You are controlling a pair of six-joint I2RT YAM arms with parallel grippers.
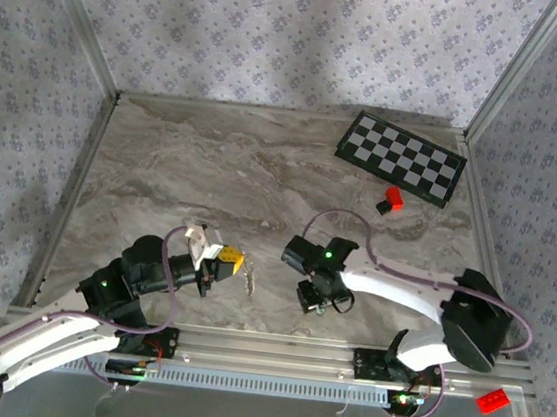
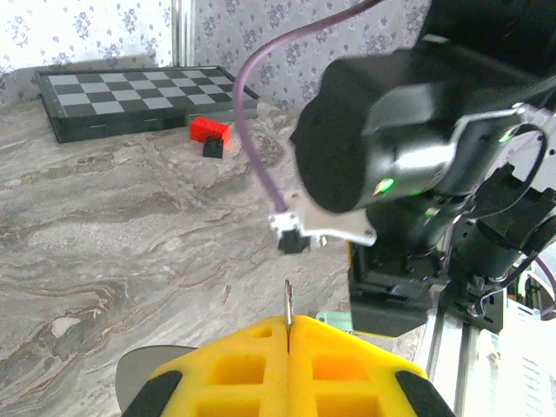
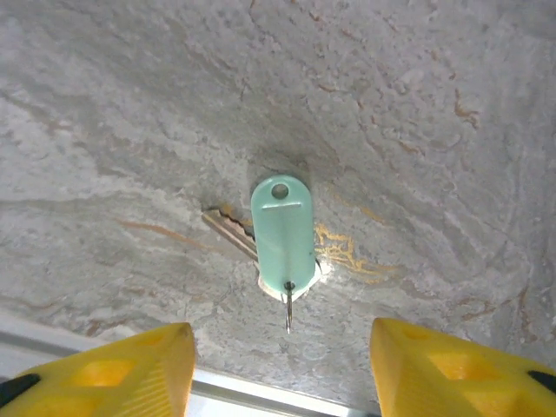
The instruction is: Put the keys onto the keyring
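Two-handed: clamping the thin keyring (image 2: 287, 306) in the left pincer (image 2: 288, 334), holding the right pincer (image 3: 280, 347) wide apart above the mint-headed key (image 3: 282, 233).

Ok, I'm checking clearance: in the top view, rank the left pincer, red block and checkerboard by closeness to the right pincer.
From the right pincer:
1. The left pincer, on its left.
2. The red block, back right.
3. The checkerboard, just behind that block.

Stock before me:
- one marble-patterned table (image 1: 213, 161);
- one checkerboard (image 1: 401, 158), flat at my far right corner;
- one red block (image 1: 394, 196) just beside it, a small black piece (image 1: 382, 207) touching;
- a second red block (image 1: 493, 400) on the near ledge, my right;
- floral-papered walls (image 1: 279, 27) on three sides.
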